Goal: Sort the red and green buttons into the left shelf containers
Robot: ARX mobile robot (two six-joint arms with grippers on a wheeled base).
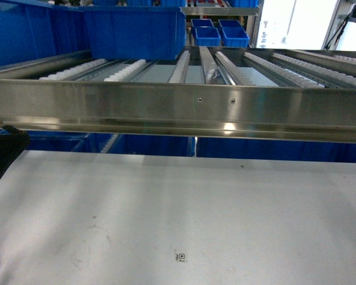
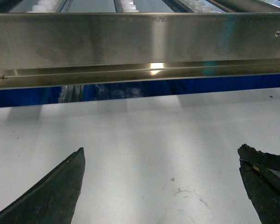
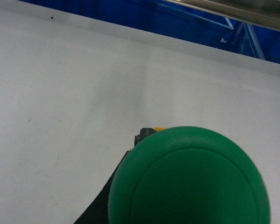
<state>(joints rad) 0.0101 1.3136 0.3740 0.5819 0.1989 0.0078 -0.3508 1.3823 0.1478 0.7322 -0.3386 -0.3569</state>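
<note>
The green button [image 3: 189, 179] fills the lower part of the right wrist view, its round cap facing the camera. My right gripper [image 3: 189, 140] is shut on it, and only one dark finger [image 3: 100, 205] shows beside the cap, above the white table. The left gripper [image 2: 161, 154] hangs open over bare table, with nothing between its two black fingers. It shows as a dark shape [image 1: 3, 154] at the left edge of the head view. The shelf's steel front rail [image 1: 178, 107] crosses ahead, with a large blue container [image 1: 133, 29] beyond its rollers. The red button is out of view.
The white table [image 1: 178, 208] carries a small printed marker [image 1: 181, 257] near the front. White roller tracks [image 1: 261, 68] run back behind the rail. Two small blue bins [image 1: 219, 32] stand far behind. More blue bins [image 1: 267, 148] sit under the rail.
</note>
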